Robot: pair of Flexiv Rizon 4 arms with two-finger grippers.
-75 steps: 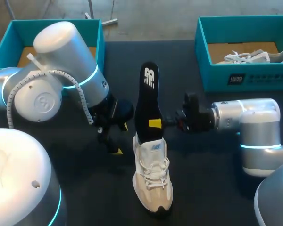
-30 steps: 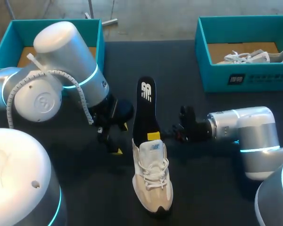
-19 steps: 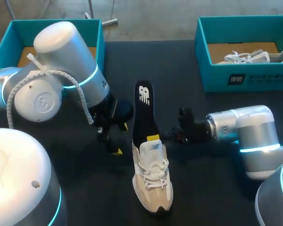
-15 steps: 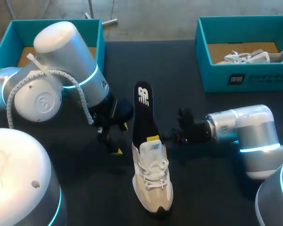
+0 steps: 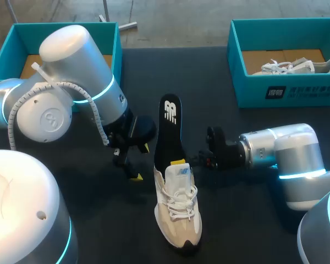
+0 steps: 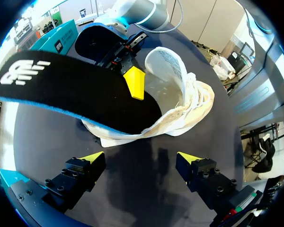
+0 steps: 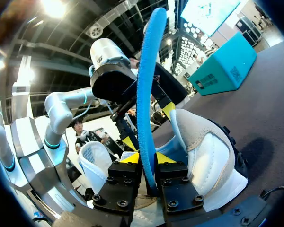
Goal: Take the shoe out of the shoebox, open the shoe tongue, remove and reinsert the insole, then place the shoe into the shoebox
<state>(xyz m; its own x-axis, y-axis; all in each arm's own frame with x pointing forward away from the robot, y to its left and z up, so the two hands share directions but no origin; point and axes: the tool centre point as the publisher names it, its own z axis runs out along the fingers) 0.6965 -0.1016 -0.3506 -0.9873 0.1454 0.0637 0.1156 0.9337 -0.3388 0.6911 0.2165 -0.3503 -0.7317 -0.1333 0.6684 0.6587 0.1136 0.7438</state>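
Here the white shoe [image 5: 179, 206] stood on the dark counter [image 5: 247, 220], between the two arms. One end of the black insole [image 5: 168, 129] was tucked inside the shoe. The rest stuck out of the opening and slanted up. The right gripper [image 7: 146, 158] pinched the insole, one finger on each flat side. The left gripper [image 6: 141, 158] was spread wide just beside the shoe, with nothing in it. A second shoe [image 5: 289, 67] lay in the blue shoebox [image 5: 275, 93] at the far right.

A dark counter [image 5: 236, 225]; at 1 o'clock on it, a teal box [image 5: 264, 93] holds a second white shoe [image 5: 291, 67].
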